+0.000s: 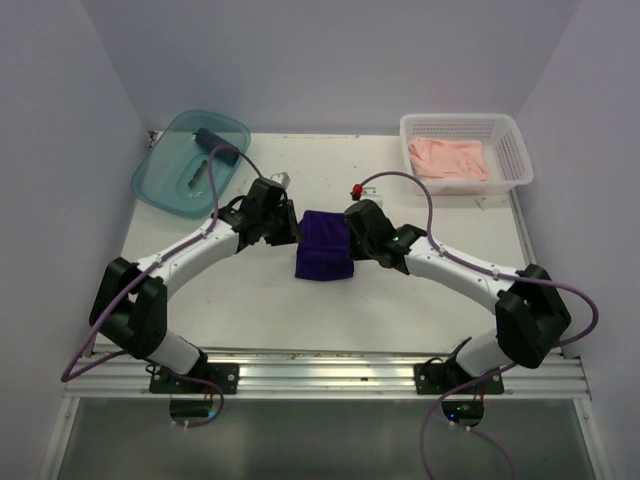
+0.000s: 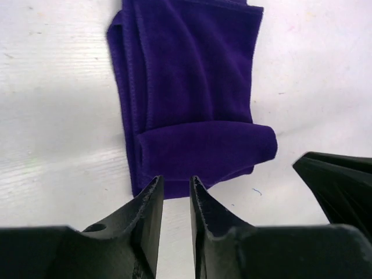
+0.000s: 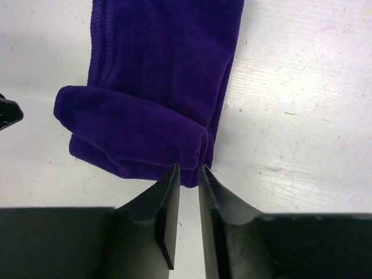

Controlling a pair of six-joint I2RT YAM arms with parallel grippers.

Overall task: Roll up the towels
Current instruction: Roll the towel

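Note:
A deep purple towel (image 1: 324, 245) lies mid-table, its near end turned over into a short roll (image 2: 206, 148). In the right wrist view the same roll (image 3: 131, 133) sits just beyond the jaws. My left gripper (image 1: 291, 228) is at the roll's left end and my right gripper (image 1: 352, 228) at its right end. The left gripper (image 2: 175, 181) is slightly open, bare table showing in the gap. The right gripper (image 3: 189, 170) is also slightly open, tips at the towel's edge. A dark slate-blue rolled towel (image 1: 215, 140) rests in a teal basin (image 1: 165, 185). A pale pink towel (image 1: 450, 158) lies in a white basket (image 1: 512, 140).
The basin stands at the back left and the basket at the back right. A small red object (image 1: 355, 190) sits just behind the right gripper. White walls close in the table on three sides. A metal rail (image 1: 320, 370) runs along the near edge.

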